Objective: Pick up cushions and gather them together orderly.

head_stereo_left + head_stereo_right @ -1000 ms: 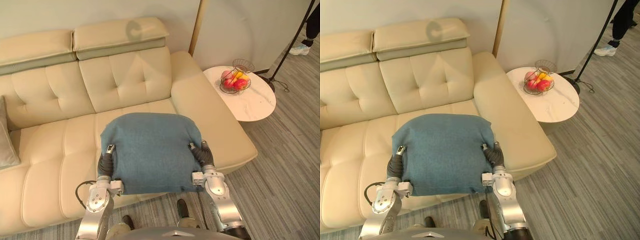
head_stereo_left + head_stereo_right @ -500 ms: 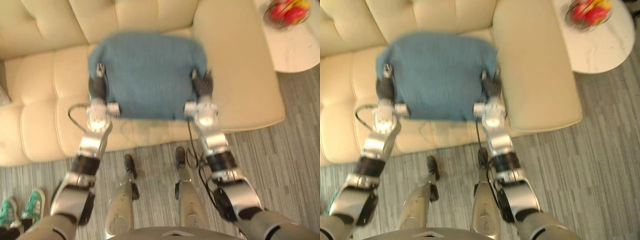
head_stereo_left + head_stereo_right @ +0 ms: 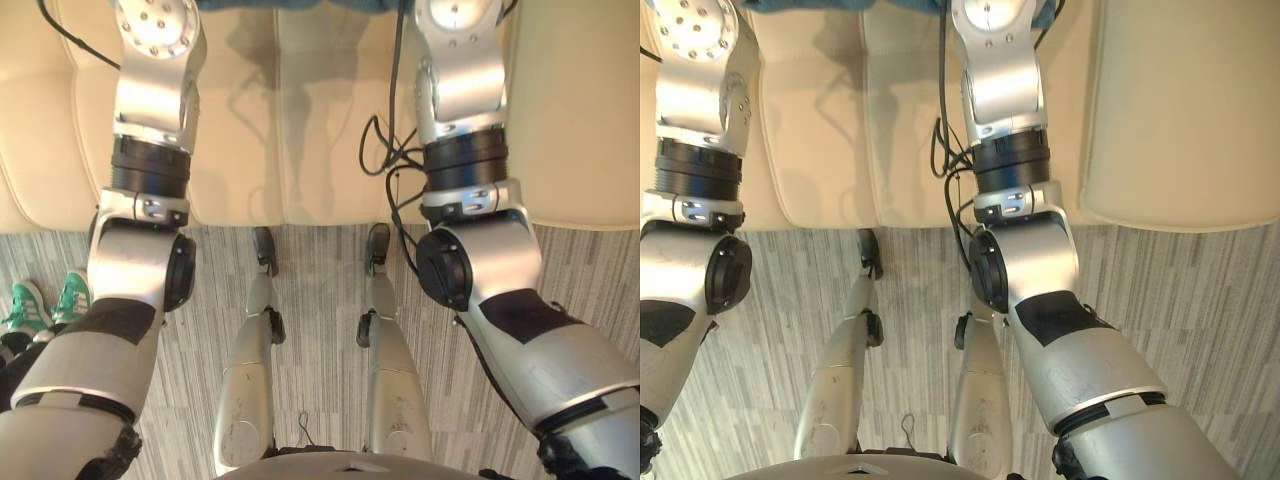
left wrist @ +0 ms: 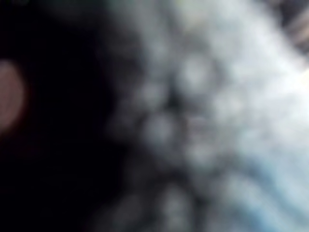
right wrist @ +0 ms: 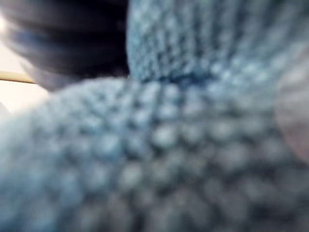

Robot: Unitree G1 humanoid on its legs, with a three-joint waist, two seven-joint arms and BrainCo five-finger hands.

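We cannot tell how the left hand (image 4: 53, 145) or right hand (image 5: 67, 34) is set; the blue cushion (image 5: 169, 135) knit sits right against both. In the eye views its edge peeks along the top of frame, spanning between both forearms over the sofa (image 3: 300, 120), equally near each

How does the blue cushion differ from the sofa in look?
Colour: the cushion is blue, while the sofa is cream.
Surface: the cushion has a coarse, bumpy knitted weave, seen close up in the right wrist view. The sofa is smooth and slightly shiny, divided into panels by seams.
Extent: the cushion is a thin strip at the top edge of the eye views, while the sofa spans their whole width.
Both look soft and padded.
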